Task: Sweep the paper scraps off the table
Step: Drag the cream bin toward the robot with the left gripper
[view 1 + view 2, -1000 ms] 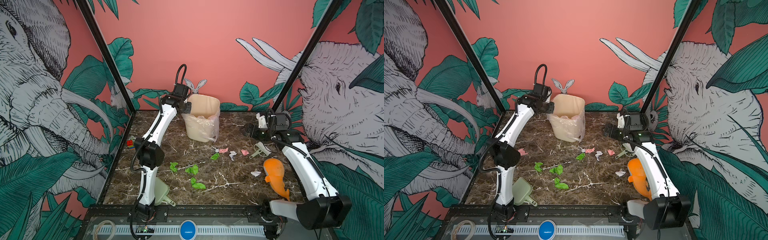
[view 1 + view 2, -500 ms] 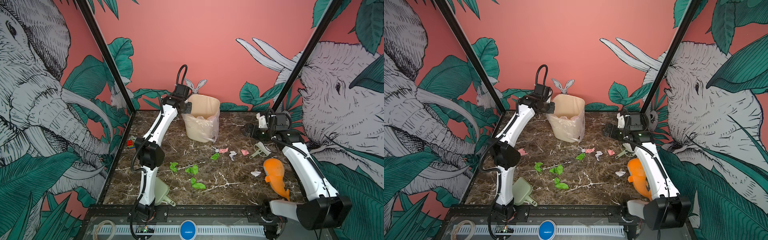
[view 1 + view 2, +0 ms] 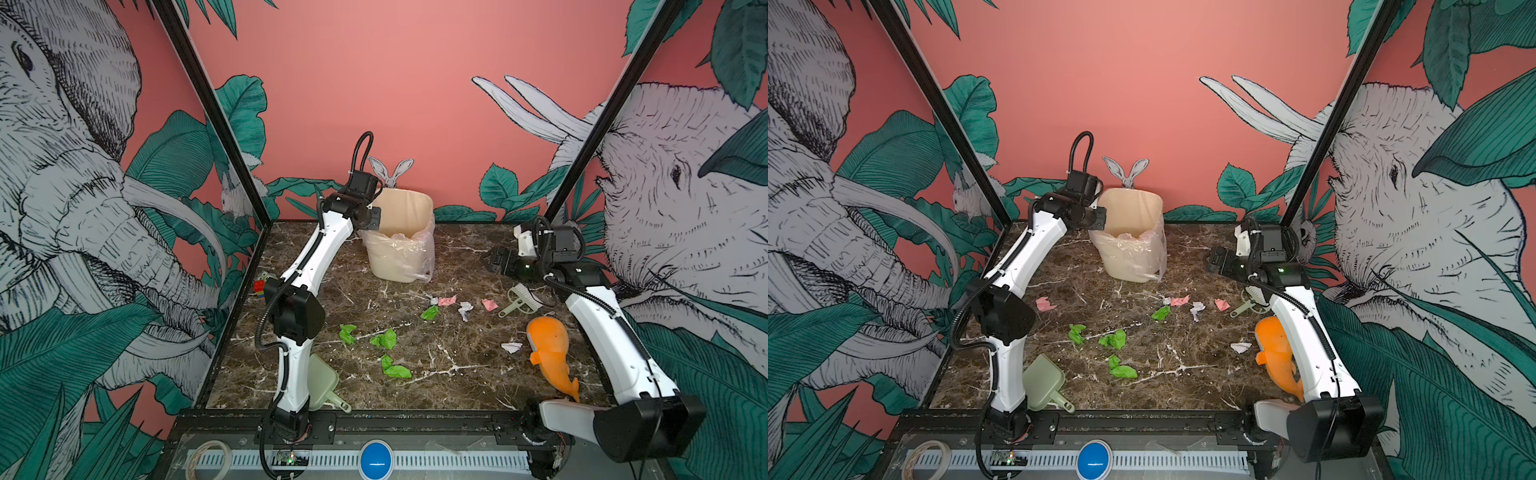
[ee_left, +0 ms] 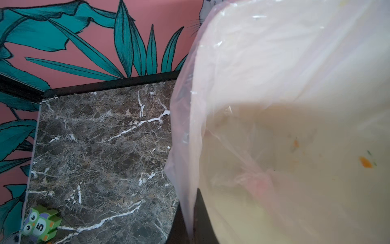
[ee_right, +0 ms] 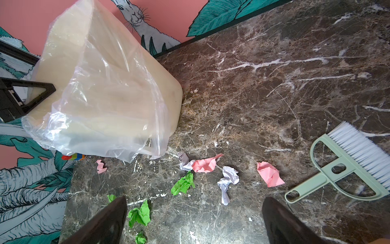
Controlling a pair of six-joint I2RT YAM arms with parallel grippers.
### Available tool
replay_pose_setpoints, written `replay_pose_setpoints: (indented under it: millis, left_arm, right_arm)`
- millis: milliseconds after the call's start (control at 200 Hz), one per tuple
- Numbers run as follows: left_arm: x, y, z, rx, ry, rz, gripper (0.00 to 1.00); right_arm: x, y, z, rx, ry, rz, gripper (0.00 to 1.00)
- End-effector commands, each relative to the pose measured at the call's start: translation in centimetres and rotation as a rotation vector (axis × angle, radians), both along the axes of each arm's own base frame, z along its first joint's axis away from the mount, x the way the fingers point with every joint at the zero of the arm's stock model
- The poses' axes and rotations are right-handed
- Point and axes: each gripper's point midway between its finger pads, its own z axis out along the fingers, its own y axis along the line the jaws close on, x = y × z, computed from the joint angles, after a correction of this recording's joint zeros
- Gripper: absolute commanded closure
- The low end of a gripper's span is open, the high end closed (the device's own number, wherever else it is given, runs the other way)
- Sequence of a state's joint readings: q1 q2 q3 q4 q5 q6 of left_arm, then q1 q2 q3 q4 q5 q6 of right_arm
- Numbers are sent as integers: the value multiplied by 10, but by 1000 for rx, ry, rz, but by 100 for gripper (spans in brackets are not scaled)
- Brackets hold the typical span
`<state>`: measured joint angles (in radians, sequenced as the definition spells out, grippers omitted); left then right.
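Left gripper [image 3: 373, 219] is clenched on the rim of the cream bin [image 3: 399, 249], on the side of the bin nearest the left wall. In the left wrist view its dark fingers [image 4: 203, 215] sit either side of the clear liner [image 4: 190, 147] folded over that rim. Right gripper [image 3: 496, 261] hangs released to the right of the bin, above the tabletop [image 3: 457, 253]. The right wrist view shows its two fingers [image 5: 109, 219] spread wide with nothing between them.

The paper scraps [image 3: 388, 338] lie on the tabletop in front of the bin. Closest to the bin, a loose row runs rightward from just before its base: a white bit touching a pink one [image 3: 446, 300], a green one [image 3: 430, 312], a crumpled white one [image 3: 465, 309] and another pink one [image 3: 489, 304]. Farther forward of the bin sit three green wads [image 3: 347, 333], and a white piece [image 3: 511, 347] lies well to the bin's front right. In a top view a further pink scrap [image 3: 1045, 304] shows to the bin's front left, beside the left arm's elbow.

A pale green brush [image 3: 521, 301] lies flat to the right of the bin, just past the last pink scrap. An orange fish toy [image 3: 548, 353] lies farther to the bin's front right, beside the white piece. A pale green dustpan [image 3: 322, 382] rests far forward and left of the bin, partly behind the left arm. Toy blocks [image 3: 259, 286] sit left of the bin at the tabletop's edge.
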<state>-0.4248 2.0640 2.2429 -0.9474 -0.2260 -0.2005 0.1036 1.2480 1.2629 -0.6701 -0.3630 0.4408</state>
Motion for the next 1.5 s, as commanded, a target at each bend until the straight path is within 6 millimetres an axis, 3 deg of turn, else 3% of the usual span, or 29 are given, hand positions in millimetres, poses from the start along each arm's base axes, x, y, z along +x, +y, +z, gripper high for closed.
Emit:
replay_pose_setpoints:
  millis: [0,460,590,745,1045,1376,1496]
  left_arm:
    - [-19,31,30,37,-41,91,100]
    - [-73,146,26,10,-74,424,100]
    - [-84,165,24,17,-94,481,100]
    - [-83,172,22,1,-118,522,100]
    - [-69,165,13,-73,-120,557,100]
    - [-72,168,12,-67,-121,570,100]
    - [-74,168,13,-66,-127,566,87]
  right_arm:
    - [-1,0,12,7,-39,1,1]
    - [5,5,12,39,-40,13,1]
    - [9,7,11,51,-39,17,1]
    - [11,9,11,61,-39,17,1]
    - [9,8,10,57,-33,14,1]
    - [9,8,10,57,-34,16,1]
    - [9,8,9,57,-33,16,1]
